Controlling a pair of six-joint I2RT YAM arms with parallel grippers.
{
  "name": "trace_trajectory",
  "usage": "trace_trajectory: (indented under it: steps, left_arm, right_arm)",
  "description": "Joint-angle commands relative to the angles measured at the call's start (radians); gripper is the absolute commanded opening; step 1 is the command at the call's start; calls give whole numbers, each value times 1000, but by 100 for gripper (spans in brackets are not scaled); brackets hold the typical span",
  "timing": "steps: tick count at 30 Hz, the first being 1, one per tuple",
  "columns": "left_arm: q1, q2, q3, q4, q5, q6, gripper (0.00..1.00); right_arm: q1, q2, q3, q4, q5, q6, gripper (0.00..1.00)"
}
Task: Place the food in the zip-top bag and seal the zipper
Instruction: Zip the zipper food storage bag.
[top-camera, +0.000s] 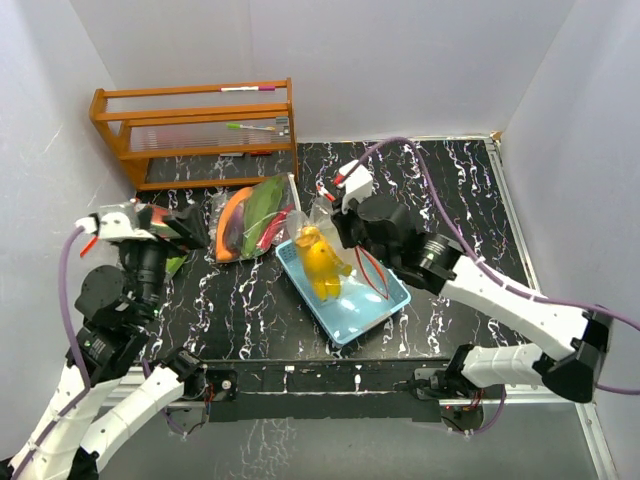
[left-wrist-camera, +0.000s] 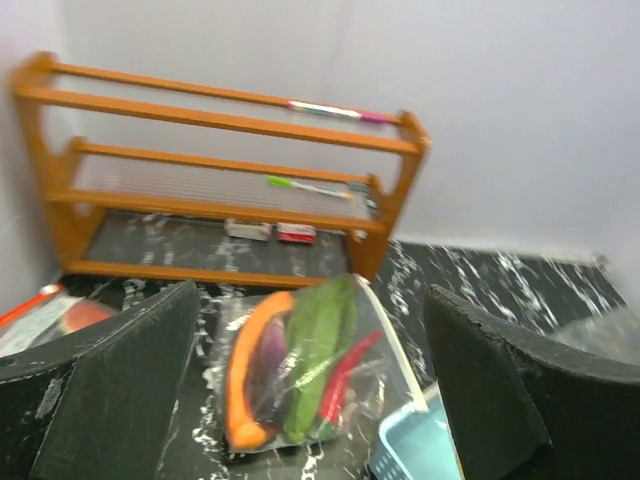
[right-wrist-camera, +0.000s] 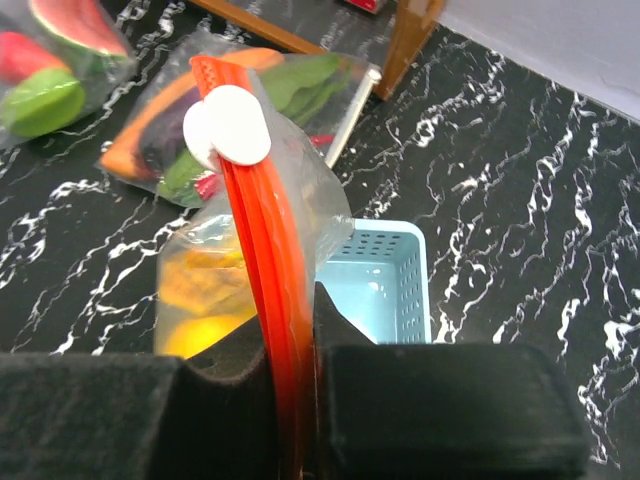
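Observation:
My right gripper (top-camera: 341, 230) is shut on the red zipper strip (right-wrist-camera: 262, 250) of a clear zip-top bag (top-camera: 322, 262), which hangs over the light-blue basket (top-camera: 385, 303). The bag holds yellow food (right-wrist-camera: 205, 295). A white slider (right-wrist-camera: 230, 125) sits at the zipper's far end. In the right wrist view my jaws (right-wrist-camera: 300, 325) pinch the strip. My left gripper (top-camera: 195, 232) is open and empty, and in the left wrist view (left-wrist-camera: 312, 335) it faces a second bag (left-wrist-camera: 300, 365) lying flat on the table. That bag holds orange, purple, green and red food.
A wooden rack (top-camera: 195, 130) with pens stands at the back left. A third bag with a watermelon slice (right-wrist-camera: 55, 60) lies at the far left under my left arm. White walls enclose the black marble table (top-camera: 460, 200).

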Motion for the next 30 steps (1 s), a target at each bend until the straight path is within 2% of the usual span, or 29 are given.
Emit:
trace_trajectory:
  steps: [1, 4, 8, 12, 15, 17, 20, 22, 25, 30]
  left_arm:
    - [-3, 23, -73, 99, 431, 61, 92]
    - [-5, 116, -65, 97, 680, 39, 97]
    - [-4, 205, -83, 159, 869, 30, 96]
    - [-2, 212, -182, 365, 997, -7, 74]
    - [-1, 223, -242, 471, 1059, -24, 70]
    - [-1, 220, -302, 610, 1085, -44, 70]
    - [-1, 225, -397, 820, 1111, -85, 53]
    - [-2, 256, -407, 862, 1124, -98, 56]
    - [1, 314, -387, 897, 1214, -114, 63]
    - [6, 365, -389, 1030, 1260, -176, 64]
  right_arm:
    - [-18, -92, -78, 128, -196, -86, 8]
    - [-21, -107, -98, 127, -225, -103, 8]
    - [-22, -126, -119, 141, -269, -120, 8]
    - [-23, -163, -144, 162, -263, -147, 8]
    - [-24, -182, -146, 169, -301, -155, 8]
    - [-24, -190, -142, 169, -345, -162, 8]
    - [-24, -198, -141, 164, -395, -174, 8]
    - [-24, -203, -143, 161, -411, -181, 8]
    - [-24, -208, -144, 157, -427, -184, 8]
    - [-23, -215, -141, 145, -452, -192, 8]
